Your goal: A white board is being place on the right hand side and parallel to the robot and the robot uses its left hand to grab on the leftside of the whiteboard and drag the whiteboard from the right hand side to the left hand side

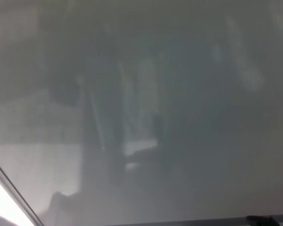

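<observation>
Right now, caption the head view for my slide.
Glossy whiteboard fills the head view, its frame edge crossing the lower left; no robot hand visible.
</observation>
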